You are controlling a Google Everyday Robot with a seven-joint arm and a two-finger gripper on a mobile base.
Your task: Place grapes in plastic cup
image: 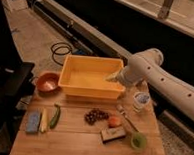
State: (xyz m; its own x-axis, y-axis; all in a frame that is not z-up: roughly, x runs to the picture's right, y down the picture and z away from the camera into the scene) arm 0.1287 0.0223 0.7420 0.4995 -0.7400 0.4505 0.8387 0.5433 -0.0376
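Note:
The grapes (96,115), a small dark reddish-brown bunch, lie on the wooden table (81,143) just in front of the yellow bin. The small light-green plastic cup (138,141) stands near the table's front right corner. My gripper (112,77) hangs over the right part of the yellow bin (90,77), on the end of the white arm (158,81) that comes in from the right. It is well behind and above the grapes.
A round orange fruit (114,121) lies right of the grapes, with a dark block (112,135) in front of it. A clear whitish-blue cup (141,101) stands at the right edge. An orange-red bowl (47,82), a blue sponge (33,122) and green and yellow vegetables (54,116) sit at the left.

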